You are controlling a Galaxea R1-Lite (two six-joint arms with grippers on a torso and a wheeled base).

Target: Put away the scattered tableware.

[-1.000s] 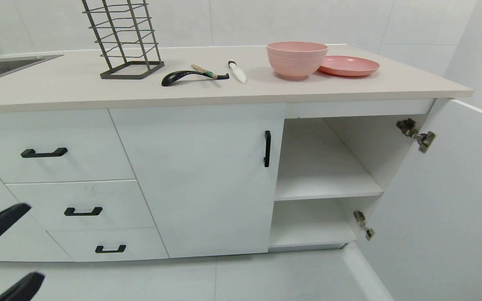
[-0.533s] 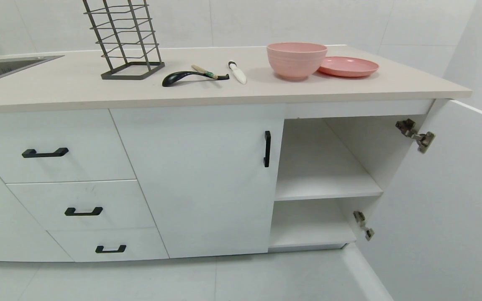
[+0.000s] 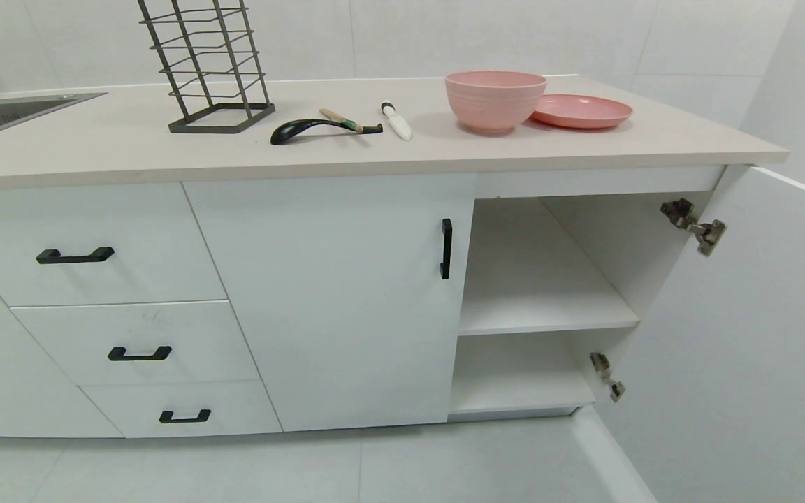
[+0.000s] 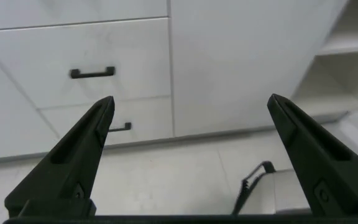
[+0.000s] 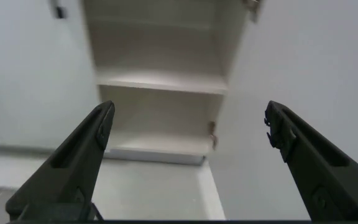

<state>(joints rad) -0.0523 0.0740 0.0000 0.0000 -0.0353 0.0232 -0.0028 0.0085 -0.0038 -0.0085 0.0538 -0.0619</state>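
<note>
Counter holds one pink bowl, one pink plate, one black spoon, one wooden stick, one white utensil; left gripper and right gripper gape empty

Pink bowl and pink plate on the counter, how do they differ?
The pink bowl is deep with tall ribbed walls; the pink plate is shallow and nearly flat. The bowl stands higher than the plate. The bowl sits left of the plate, which lies nearer the right end of the counter. Both are pink, round and right side up.
</note>
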